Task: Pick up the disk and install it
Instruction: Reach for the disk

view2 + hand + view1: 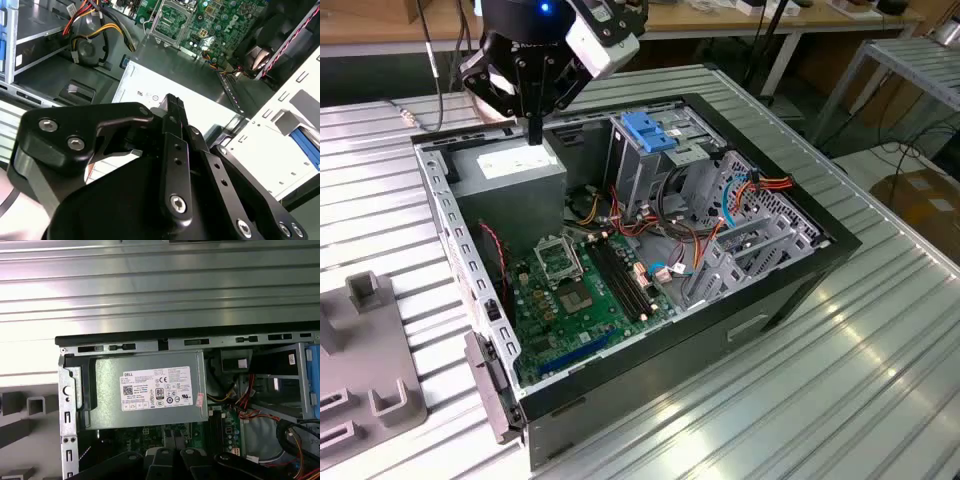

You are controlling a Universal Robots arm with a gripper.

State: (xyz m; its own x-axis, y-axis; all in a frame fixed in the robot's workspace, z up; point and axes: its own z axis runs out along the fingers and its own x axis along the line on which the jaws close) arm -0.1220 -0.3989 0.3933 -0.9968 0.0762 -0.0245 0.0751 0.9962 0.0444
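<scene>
Gripper (533,138), closed and empty, hangs over power supply (510,172); 1 blue bracket (645,130) tops drive cage (628,175) at the exterior view's upper centre.

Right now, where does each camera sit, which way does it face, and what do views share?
Exterior view: off the arm, looking down into the open computer case; the end effector hangs above the power supply box.
First wrist view: on the arm, facing down onto the power supply box; end effector parts intrude.
Second wrist view: on the arm, looking past the end effector toward the motherboard.
Shared: the power supply box.
</scene>
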